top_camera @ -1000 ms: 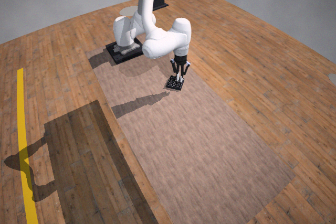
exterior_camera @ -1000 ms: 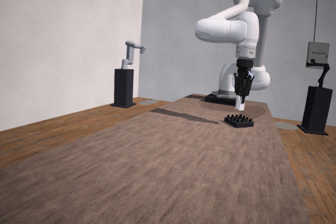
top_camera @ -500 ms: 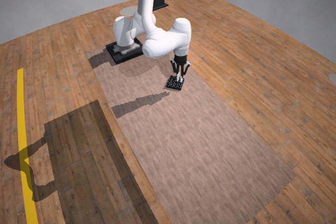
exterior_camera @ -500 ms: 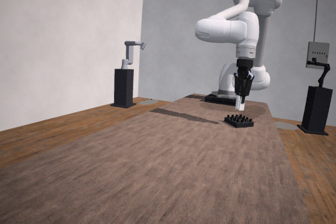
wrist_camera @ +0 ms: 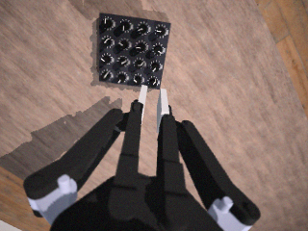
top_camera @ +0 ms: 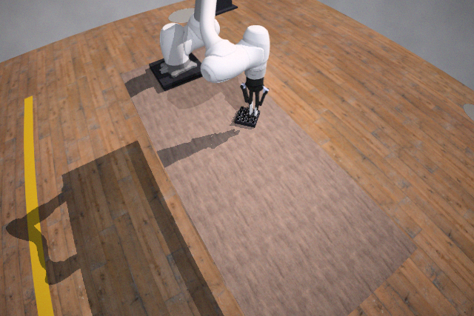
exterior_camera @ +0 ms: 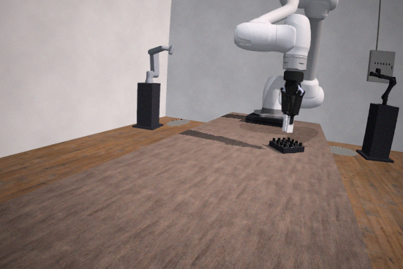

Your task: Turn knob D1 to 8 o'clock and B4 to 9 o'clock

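The knob box (top_camera: 244, 118) (exterior_camera: 287, 146) (wrist_camera: 130, 50) is a small black square box with four rows of black knobs, each with a white line. It stands on its feet on the brown table (top_camera: 267, 209) (exterior_camera: 162, 194) (wrist_camera: 231, 72), near the arm's base. My gripper (top_camera: 252, 110) (exterior_camera: 287, 128) (wrist_camera: 152, 95) points straight down and hangs a little above the box, by one edge of it. Its white fingertips stand a narrow gap apart with nothing between them and touch no knob. The knob names and marks are too small to read.
The arm's black base plate (top_camera: 172, 75) (exterior_camera: 263, 118) sits at the table's far end. On the floor stand a black pedestal with a small grey arm (exterior_camera: 148, 106) and a black pedestal with a small black arm. A yellow line (top_camera: 32, 190) runs along the floor.
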You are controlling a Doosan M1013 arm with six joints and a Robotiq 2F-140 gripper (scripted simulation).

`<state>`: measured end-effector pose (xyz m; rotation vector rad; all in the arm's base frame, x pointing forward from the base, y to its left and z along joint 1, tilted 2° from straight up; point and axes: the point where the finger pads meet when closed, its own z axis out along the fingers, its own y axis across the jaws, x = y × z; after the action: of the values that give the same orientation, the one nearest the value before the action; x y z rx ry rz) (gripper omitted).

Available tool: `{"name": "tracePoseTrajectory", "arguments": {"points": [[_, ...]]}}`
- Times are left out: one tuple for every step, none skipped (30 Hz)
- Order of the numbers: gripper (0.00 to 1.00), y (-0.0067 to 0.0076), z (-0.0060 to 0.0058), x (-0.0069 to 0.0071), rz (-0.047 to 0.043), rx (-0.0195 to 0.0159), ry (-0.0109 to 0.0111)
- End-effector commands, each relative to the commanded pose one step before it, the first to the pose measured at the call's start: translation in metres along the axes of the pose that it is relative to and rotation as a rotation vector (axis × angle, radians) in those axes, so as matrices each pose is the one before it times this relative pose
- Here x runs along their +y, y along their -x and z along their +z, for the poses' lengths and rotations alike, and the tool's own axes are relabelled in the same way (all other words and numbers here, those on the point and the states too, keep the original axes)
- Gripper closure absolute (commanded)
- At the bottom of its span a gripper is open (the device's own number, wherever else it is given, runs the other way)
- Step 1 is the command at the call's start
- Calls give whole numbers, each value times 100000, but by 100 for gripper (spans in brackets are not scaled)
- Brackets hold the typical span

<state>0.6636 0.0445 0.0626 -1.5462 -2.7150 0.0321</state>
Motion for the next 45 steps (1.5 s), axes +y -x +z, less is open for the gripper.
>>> {"name": "tracePoseTrajectory", "arguments": {"points": [[88, 0, 51, -1, 3, 0, 13], [88, 0, 34, 0, 0, 0, 0], [88, 0, 41, 0, 0, 0, 0], [88, 0, 48, 0, 0, 0, 0], [88, 0, 55, 0, 0, 0, 0], [88, 0, 62, 0, 0, 0, 0], [88, 0, 70, 0, 0, 0, 0], [88, 0, 77, 0, 0, 0, 0], [88, 0, 83, 0, 0, 0, 0], [88, 0, 90, 0, 0, 0, 0], [88, 0, 97, 0, 0, 0, 0], [88, 0, 103, 0, 0, 0, 0], [88, 0, 109, 0, 0, 0, 0], [88, 0, 0, 0, 0, 0, 0], [88, 0, 0, 0, 0, 0, 0], [88, 0, 114, 0, 0, 0, 0], [88, 0, 119, 0, 0, 0, 0], [88, 0, 123, 0, 0, 0, 0], [88, 0, 127, 0, 0, 0, 0], [88, 0, 130, 1, 0, 0, 0], [88, 0, 133, 0, 0, 0, 0], [88, 0, 135, 0, 0, 0, 0], [88, 0, 136, 0, 0, 0, 0], [88, 0, 137, 1, 0, 0, 0], [88, 0, 137, 0, 0, 0, 0], [88, 0, 137, 0, 0, 0, 0], [88, 0, 136, 0, 0, 0, 0], [88, 0, 134, 0, 0, 0, 0], [88, 0, 132, 0, 0, 0, 0], [88, 0, 130, 0, 0, 0, 0], [88, 0, 0, 0, 0, 0, 0], [88, 0, 0, 0, 0, 0, 0], [88, 0, 126, 1, 0, 0, 0], [88, 0, 122, 0, 0, 0, 0], [88, 0, 118, 0, 0, 0, 0], [88, 0, 114, 0, 0, 0, 0], [88, 0, 108, 0, 0, 0, 0], [88, 0, 103, 0, 0, 0, 0], [88, 0, 97, 0, 0, 0, 0], [88, 0, 91, 0, 0, 0, 0], [88, 0, 85, 0, 0, 0, 0], [88, 0, 78, 0, 0, 0, 0], [88, 0, 71, 0, 0, 0, 0], [88, 0, 64, 0, 0, 0, 0], [88, 0, 58, 0, 0, 0, 0]]}}
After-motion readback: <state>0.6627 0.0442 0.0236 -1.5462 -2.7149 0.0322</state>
